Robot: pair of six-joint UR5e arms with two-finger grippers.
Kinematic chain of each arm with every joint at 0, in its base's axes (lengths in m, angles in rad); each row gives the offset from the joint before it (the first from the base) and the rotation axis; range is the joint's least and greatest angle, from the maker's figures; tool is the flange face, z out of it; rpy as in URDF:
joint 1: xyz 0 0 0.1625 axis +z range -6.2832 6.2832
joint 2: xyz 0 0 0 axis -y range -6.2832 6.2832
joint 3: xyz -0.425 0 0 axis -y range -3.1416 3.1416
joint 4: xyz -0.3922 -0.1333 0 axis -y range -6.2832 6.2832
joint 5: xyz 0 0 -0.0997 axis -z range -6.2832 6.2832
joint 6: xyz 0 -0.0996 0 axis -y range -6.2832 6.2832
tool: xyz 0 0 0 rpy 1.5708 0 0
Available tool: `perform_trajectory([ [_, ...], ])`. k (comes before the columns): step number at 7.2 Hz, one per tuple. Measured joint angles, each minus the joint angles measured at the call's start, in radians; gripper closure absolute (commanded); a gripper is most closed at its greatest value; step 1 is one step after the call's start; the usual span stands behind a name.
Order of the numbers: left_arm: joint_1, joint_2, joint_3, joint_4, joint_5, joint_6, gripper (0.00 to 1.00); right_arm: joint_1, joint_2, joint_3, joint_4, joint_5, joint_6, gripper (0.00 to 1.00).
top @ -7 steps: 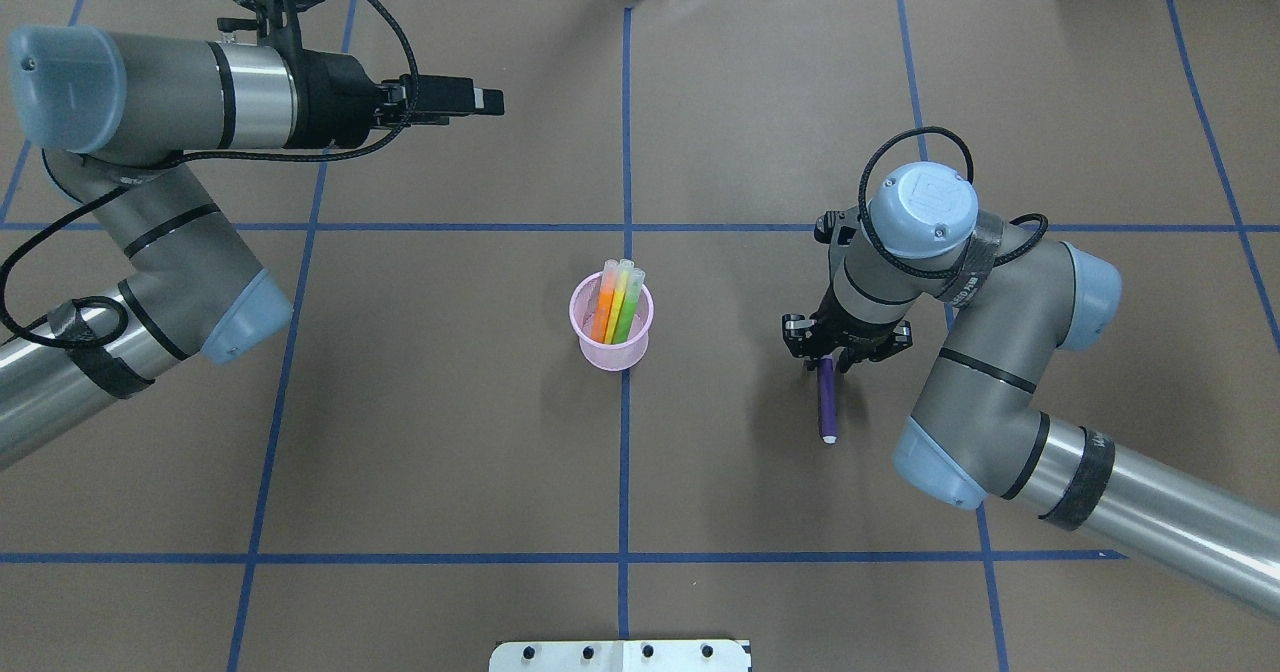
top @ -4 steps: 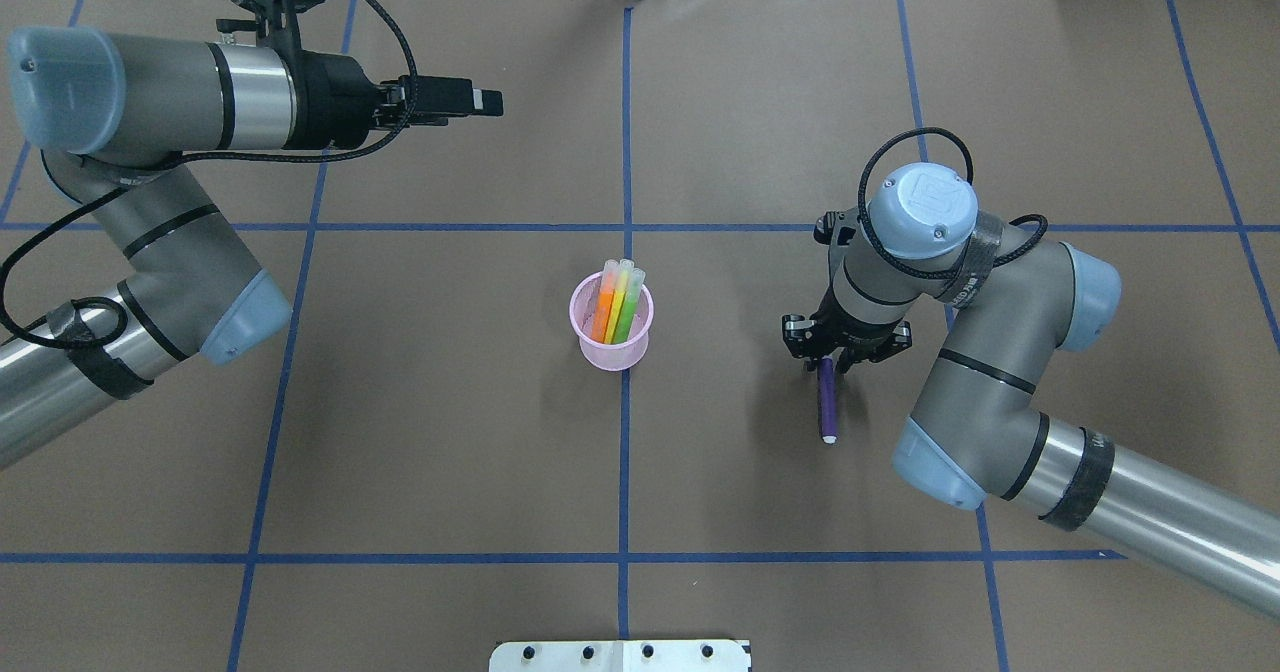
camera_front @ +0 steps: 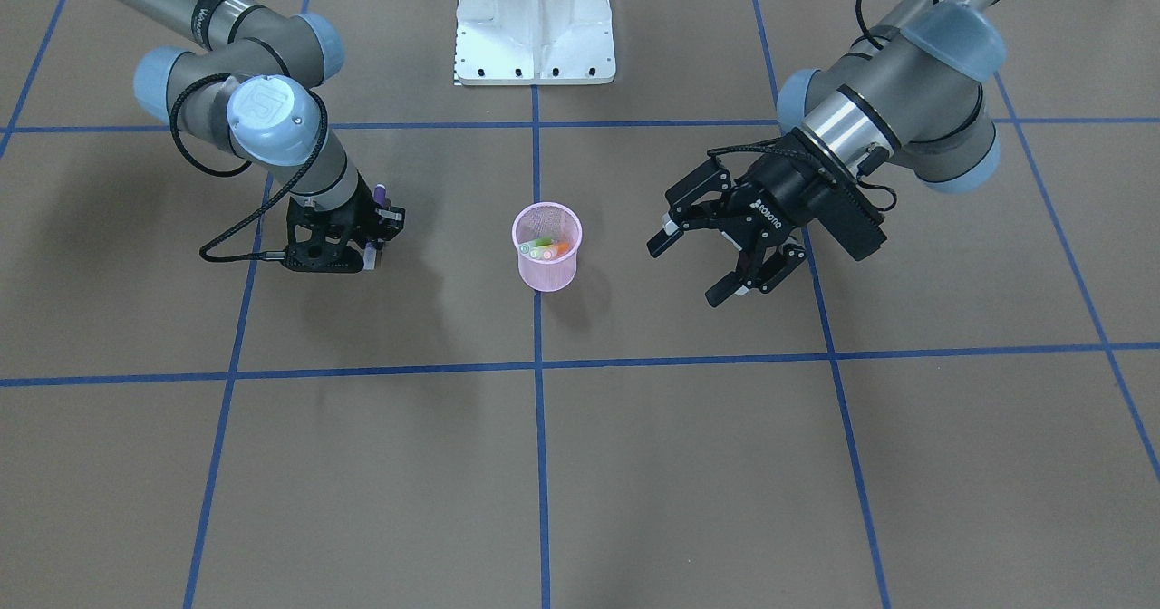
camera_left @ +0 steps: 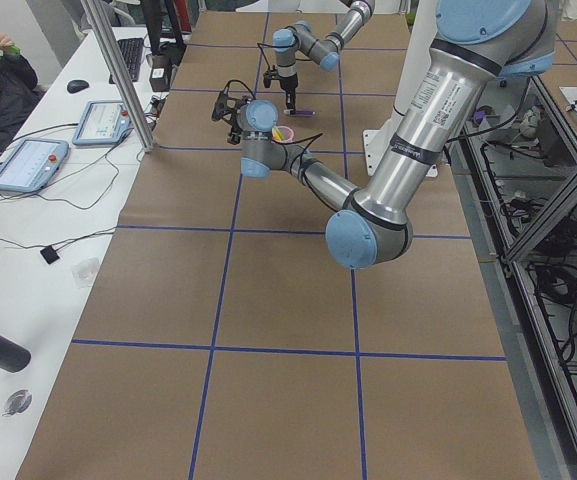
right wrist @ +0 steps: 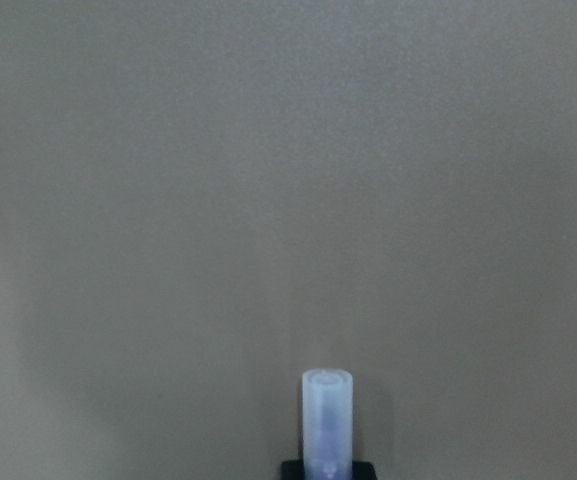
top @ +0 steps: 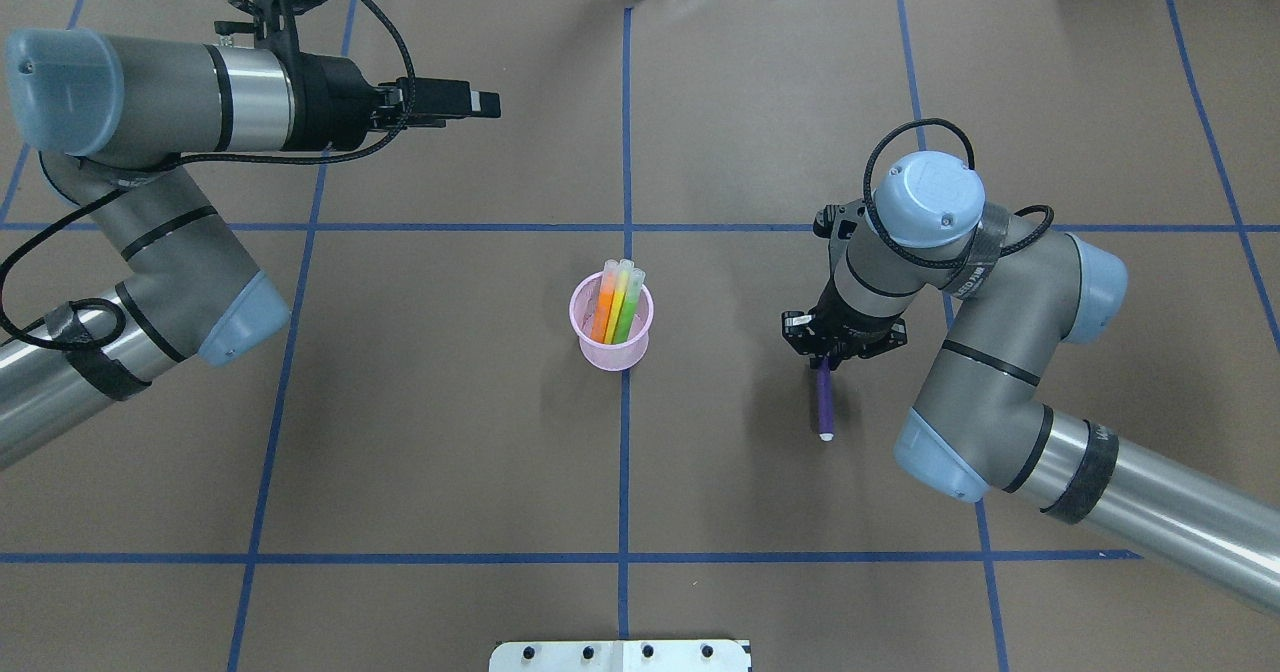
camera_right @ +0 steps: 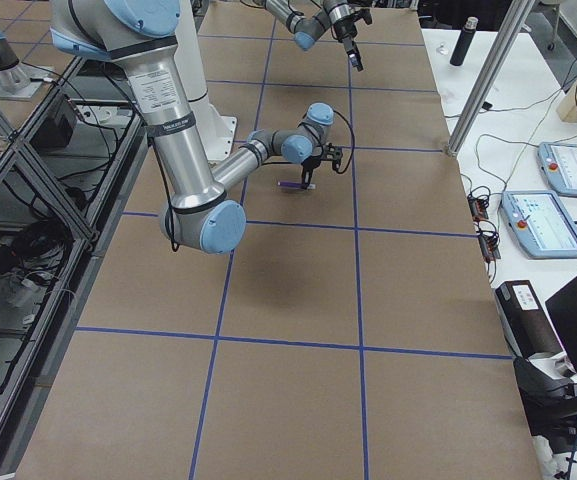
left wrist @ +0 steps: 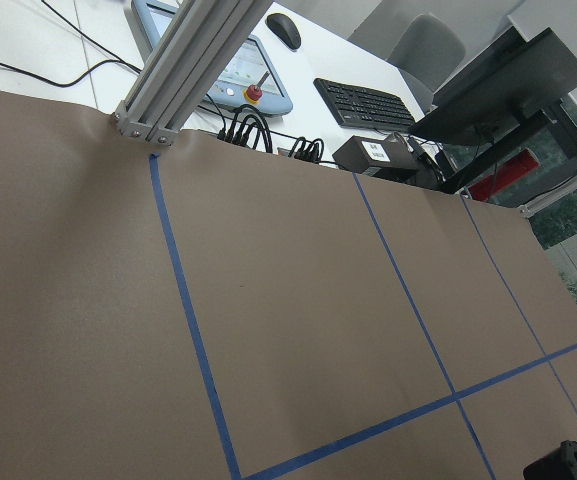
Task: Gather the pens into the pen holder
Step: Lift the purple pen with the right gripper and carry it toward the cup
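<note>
The pink mesh pen holder [top: 581,338] [camera_front: 546,274] stands upright at the table's centre, with an orange pen [top: 603,314] and a green pen [top: 625,318] leaning inside it. To its right, my right gripper [top: 825,356] [camera_front: 370,245] points down and is shut on one end of the purple pen [top: 825,404]. That pen sticks out level toward the robot's side, just above the paper. Its whitish cap [right wrist: 327,415] shows small at the bottom of the right wrist view. My left gripper [top: 486,103] [camera_front: 686,272] hovers open and holds nothing, far left of the holder.
Brown paper with blue tape lines [top: 625,472] covers the table. The white robot base plate [camera_front: 535,24] sits at the near edge. Monitors, a keyboard [left wrist: 366,103] and cables lie beyond the far edge. Control tablets [camera_right: 553,195] rest on a side bench.
My right arm has barely moved, but its gripper has just closed on the purple pen. The left arm barely moved.
</note>
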Motion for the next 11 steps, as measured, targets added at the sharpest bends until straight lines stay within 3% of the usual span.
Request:
perform_trajectory([
  [2,-0.026,0.009,0.001,0.004,-0.018,0.004,0.02,0.065,0.001,0.105,0.007,0.007,-0.003,1.0],
  [3,-0.067,0.024,0.011,0.01,-0.072,0.015,0.01,0.106,0.012,0.164,0.018,-0.011,-0.006,1.0],
  [5,-0.199,0.052,0.059,0.079,-0.258,0.112,0.01,0.145,0.06,0.217,0.148,-0.11,-0.007,1.0],
  [6,-0.269,0.094,0.076,0.145,-0.325,0.222,0.02,0.127,0.069,0.216,0.271,-0.209,-0.007,1.0],
  [7,-0.319,0.15,0.083,0.219,-0.342,0.369,0.0,0.079,0.073,0.213,0.375,-0.334,-0.007,1.0],
  [9,-0.368,0.306,0.091,0.317,-0.278,0.602,0.0,-0.026,0.081,0.214,0.452,-0.54,-0.009,1.0],
  [11,-0.429,0.37,0.113,0.334,-0.189,0.665,0.0,-0.094,0.09,0.213,0.461,-0.63,-0.023,1.0],
])
